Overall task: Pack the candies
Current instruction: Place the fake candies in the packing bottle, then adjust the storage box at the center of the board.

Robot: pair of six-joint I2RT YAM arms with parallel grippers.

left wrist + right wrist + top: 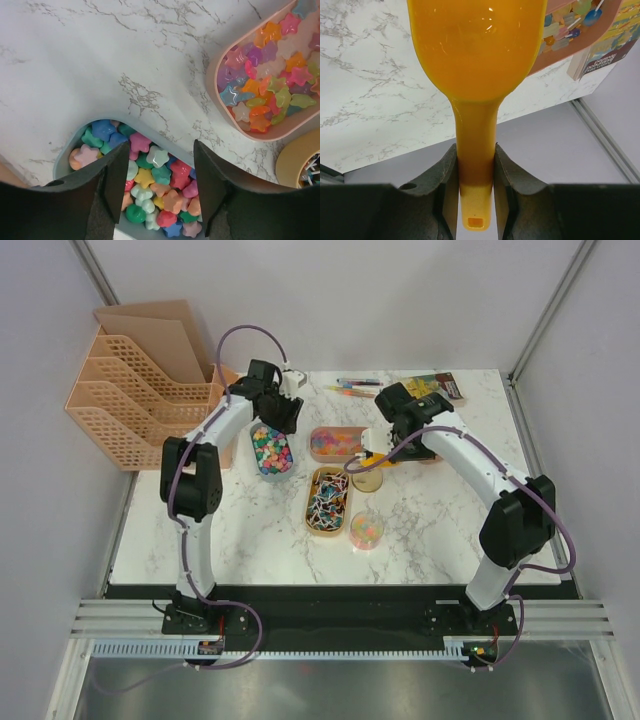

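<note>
Found left gripper (160, 165) spread wide, empty, over candies (155, 185) at rounded end of blue tray (59, 152). Found right gripper (475, 165) clamped on scoop (475, 50) handle, just beside pink tray (313, 444). Noted bare table (200, 540) toward near edge, pens (355, 388) along far edge.

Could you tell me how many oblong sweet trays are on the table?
4: blue tray leftmost, pink tray to its right, tan tray lowest in the top view. The fourth, salmon-pink, is mostly hidden under the right arm.
</note>
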